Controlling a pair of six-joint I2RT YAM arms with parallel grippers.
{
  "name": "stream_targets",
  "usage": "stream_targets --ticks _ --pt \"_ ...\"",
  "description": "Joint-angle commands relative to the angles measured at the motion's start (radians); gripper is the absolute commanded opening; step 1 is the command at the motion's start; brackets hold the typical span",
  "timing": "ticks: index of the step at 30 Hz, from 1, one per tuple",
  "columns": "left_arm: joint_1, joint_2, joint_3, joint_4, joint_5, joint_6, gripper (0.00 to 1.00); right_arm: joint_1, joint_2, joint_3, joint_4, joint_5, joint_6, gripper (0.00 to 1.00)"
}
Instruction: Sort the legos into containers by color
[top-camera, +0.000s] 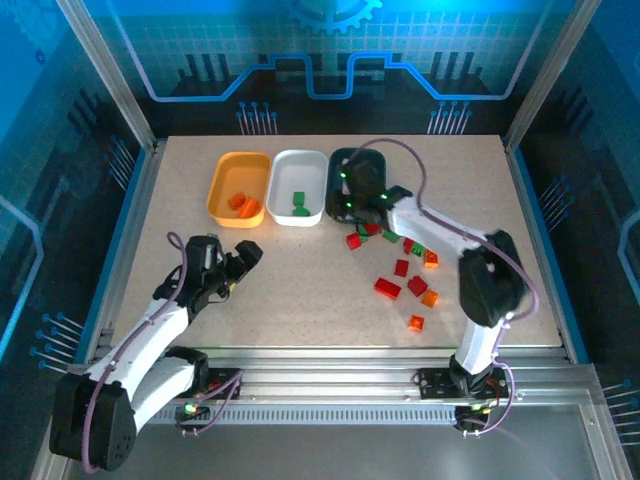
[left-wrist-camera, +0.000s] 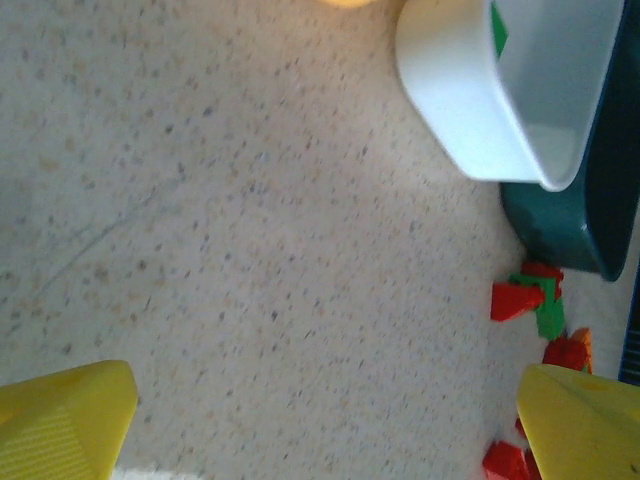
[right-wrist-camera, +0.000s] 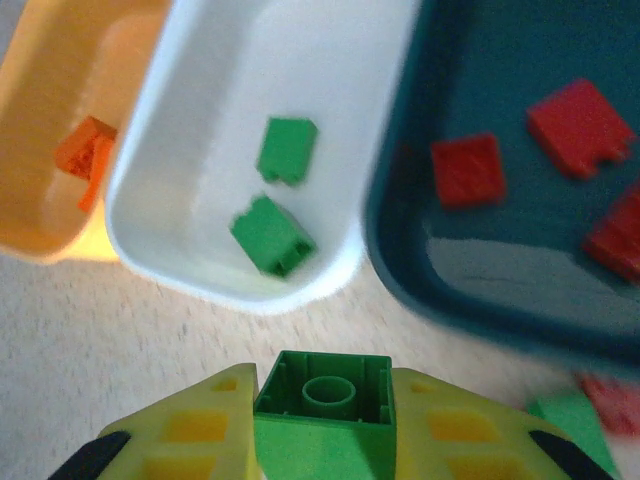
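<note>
**Right tool** (right-wrist-camera: 322, 425): clenched on a green brick (right-wrist-camera: 322, 395), which is pinched between the two yellow fingers across opposite flat sides. Its hollow face is turned toward the wrist camera. The brick is held above the surface (top-camera: 290, 280), just short of the near rim of the white tray (right-wrist-camera: 330, 270).

**Left tool** (left-wrist-camera: 320, 430): released, with the jaws spread wide and nothing between them. It hangs over bare surface, well apart from the trays.

**Containers:**
- Two green pieces (right-wrist-camera: 287, 150) are noted in the white tray.
- Orange pieces are noted in the orange-yellow tray (right-wrist-camera: 40, 200).
- Red pieces (right-wrist-camera: 468, 170) are noted in the dark teal tray (right-wrist-camera: 400, 200).

The white tray is therefore judged to be the proper destination for the held brick. Loose legos (top-camera: 400, 268) in red, orange and green lie scattered on the surface near the right arm.

**Handling assessment:**
- The bricks are judged very light, rigid and not fragile.
- The walls are smooth and moulded, and may slip or twist under an off-centre pinch.
- A hold square across two parallel side walls, centred as shown, is considered sound.
- A hold on corners or studs is not advised.
- Because the piece weighs so little, some bounce on release is to be expected, so a low release well inside the rim is recommended.
</note>
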Motion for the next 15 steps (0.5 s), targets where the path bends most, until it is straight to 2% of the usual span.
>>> stream_targets --ticks 1,6,10,13,15 --pt "0.012 -0.052 -0.037 -0.092 0.042 -0.022 0.99 0.015 0.141 0.173 -0.028 -0.029 -0.070 0.29" --pt "0.014 -0.133 -0.112 -0.097 0.036 -0.042 0.99 0.007 0.316 0.379 -0.060 -0.063 -0.052 0.29" --pt "0.014 -0.158 -0.126 -0.089 0.050 -0.045 0.99 0.001 0.447 0.567 -0.182 -0.078 -0.043 0.31" --pt "0.012 -0.149 -0.117 -0.074 0.074 -0.041 0.99 0.003 0.496 0.635 -0.232 -0.086 -0.046 0.39" --pt "0.011 -0.138 -0.111 -0.048 0.105 -0.031 0.99 0.005 0.477 0.630 -0.232 -0.086 -0.049 0.44"
